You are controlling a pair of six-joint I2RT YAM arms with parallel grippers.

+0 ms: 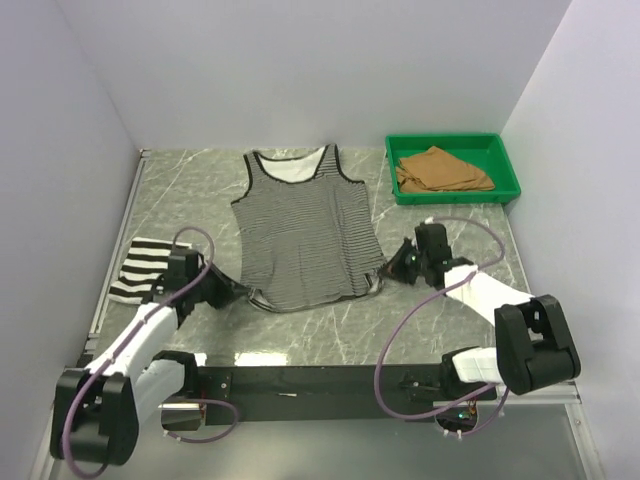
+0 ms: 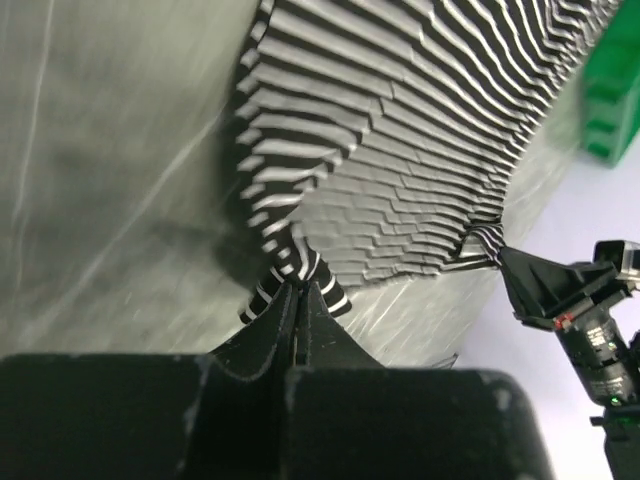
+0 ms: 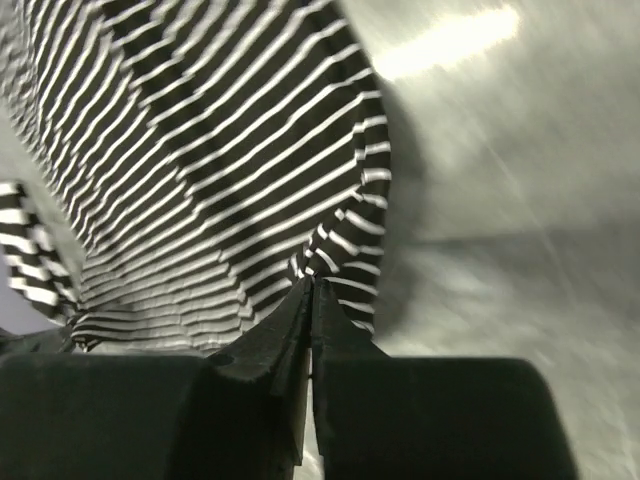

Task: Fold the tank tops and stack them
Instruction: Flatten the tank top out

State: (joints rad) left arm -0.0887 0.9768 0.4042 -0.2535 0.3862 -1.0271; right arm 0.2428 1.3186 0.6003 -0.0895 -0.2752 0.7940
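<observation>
- The wide-striped top [image 1: 141, 268] lies in a small flat bundle on the desk [image 1: 195, 190], just left of the left hand. It looks already folded.
- The left hand [image 1: 234, 291] is pinched tight on the lower left hem corner of the thin-striped top [image 1: 305, 225]. Its wrist view shows cloth caught between the closed fingertips [image 2: 285, 300] and drawn up into a small peak.
- The thin-striped top is spread front up between the two hands. Its hem is at their tips and its neck and straps lie away beyond them. It is smoothed out but has no fold in it yet.
- The right hand [image 1: 390, 271] is likewise clamped shut, on the lower right hem corner. Striped cloth rises out of its fingertips [image 3: 300, 300] in the wrist view.
- The tan top [image 1: 440, 172] sits crumpled in the green tray [image 1: 450, 140], beyond the right hand and off to its right, well apart from it.
- Progress, as I judge it: one top of three seems folded. The second is gripped at both hem corners, ready for its first fold. The third is untouched.
- No stack exists yet, so most of the job remains.
</observation>
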